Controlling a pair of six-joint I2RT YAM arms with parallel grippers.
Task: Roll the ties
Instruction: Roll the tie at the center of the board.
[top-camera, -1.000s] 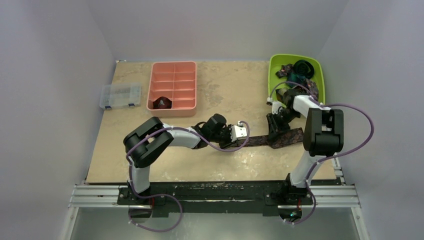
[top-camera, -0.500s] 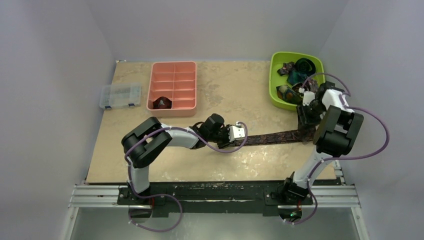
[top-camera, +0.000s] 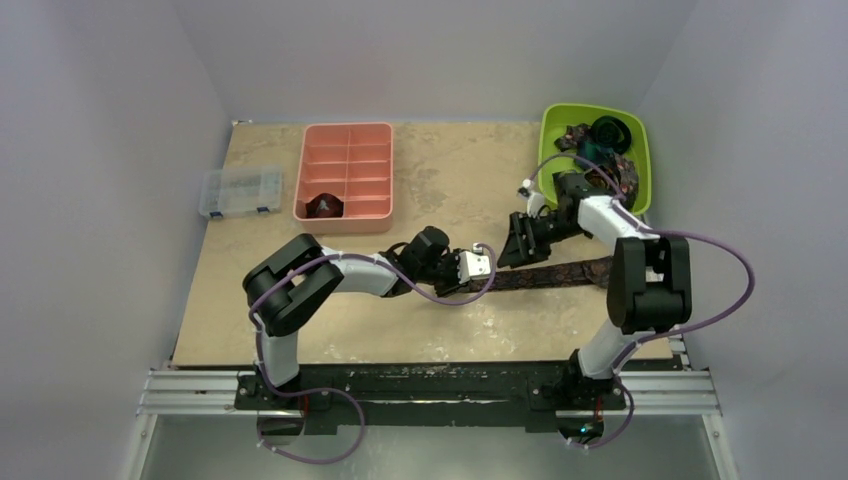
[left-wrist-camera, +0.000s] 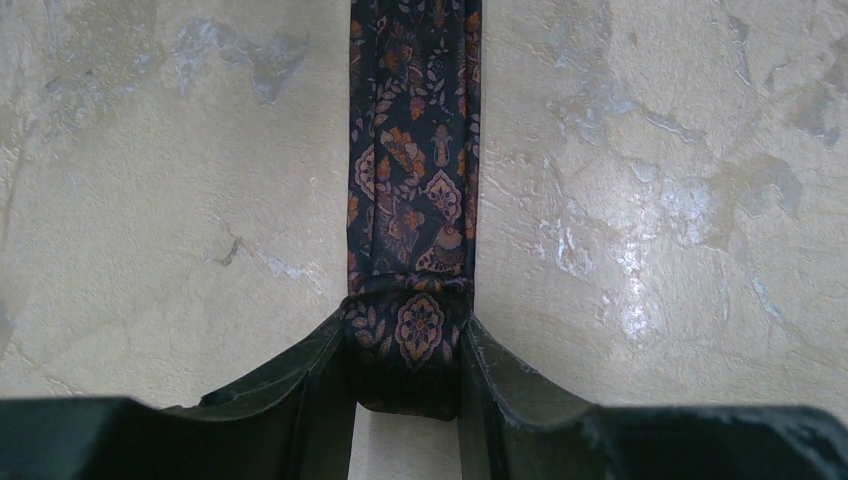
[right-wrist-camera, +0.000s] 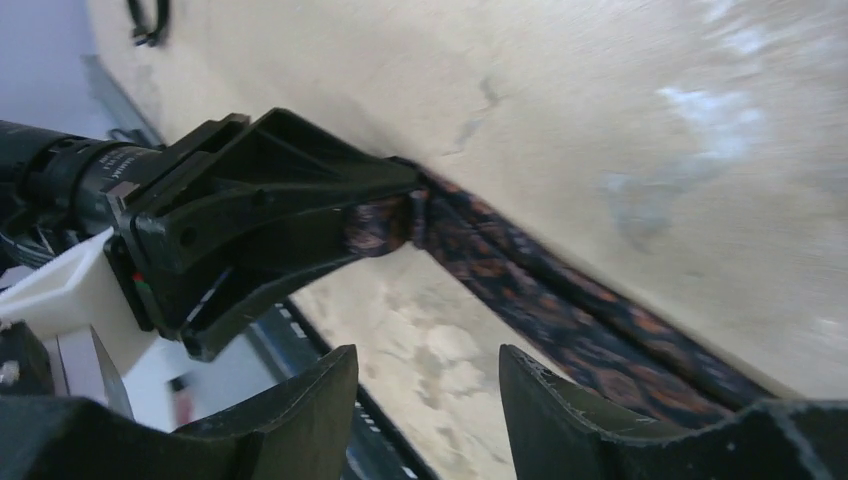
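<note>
Rolling begins at mid-table: the left claw (left-wrist-camera: 405, 370) is clamped on the narrow end of a dark paisley tie (left-wrist-camera: 415, 170), its jaws closed on a small folded-over first turn of fabric, the seed of the roll. From that grip the tie runs flat and straight across the table (top-camera: 450, 170) toward 3 o'clock, laid out, it seems, so it can wind up without twisting. The right claw (right-wrist-camera: 428, 395) hangs just above the strip, close beside its partner, jaws apart and empty, apparently placed to steady or guide the fabric as the roll turns. At 1 o'clock a green bin (top-camera: 548, 150) holds more ties (top-camera: 590, 140) in a jumble. At 11 o'clock a pink tray (top-camera: 360, 224) carries one finished coil (top-camera: 323, 207) in its near-left compartment, and this tie will likely end up there too.
</note>
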